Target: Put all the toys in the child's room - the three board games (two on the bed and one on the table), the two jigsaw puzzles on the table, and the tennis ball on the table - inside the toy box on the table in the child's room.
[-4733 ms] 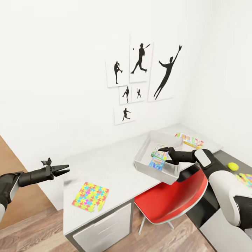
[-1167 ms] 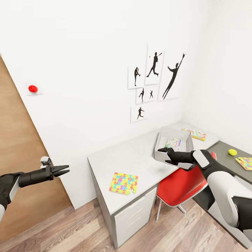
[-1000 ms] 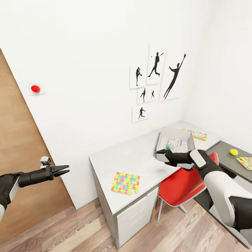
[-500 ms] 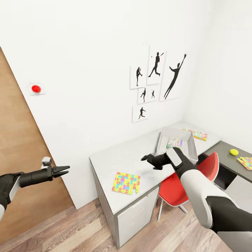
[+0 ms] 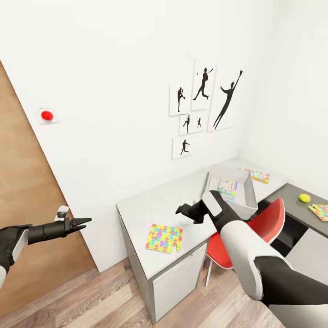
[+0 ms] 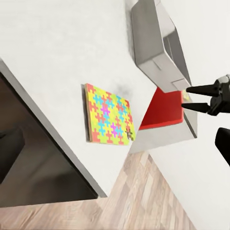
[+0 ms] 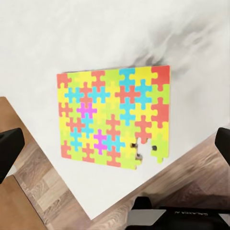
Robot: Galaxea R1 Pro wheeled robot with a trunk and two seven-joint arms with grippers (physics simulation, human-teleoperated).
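Observation:
A multicoloured jigsaw puzzle [image 5: 164,238] [image 7: 112,117] [image 6: 108,117] with a notched corner lies flat near the front edge of the pale table [image 5: 150,209]. My right gripper [image 5: 178,211] hovers open just above and behind it, nothing between its fingers. The grey toy box [image 5: 246,199] stands farther back with two board games [image 5: 226,187] inside. A third board game [image 5: 255,174] lies behind the box. The tennis ball [image 5: 304,198] and a second jigsaw puzzle [image 5: 320,211] rest on the lower dark wing. My left gripper [image 5: 88,221] is open in the air, left of the table.
A red chair [image 5: 255,223] is tucked under the table below the toy box. A brown door [image 5: 27,205] stands at the left, with a red button [image 5: 45,115] on the wall. Wood-plank floor [image 5: 114,300] lies before the drawers [image 5: 175,284].
The camera backed away from the table since the oldest frame. My right arm swung left from the toy box to above the near puzzle. The left arm barely moved.

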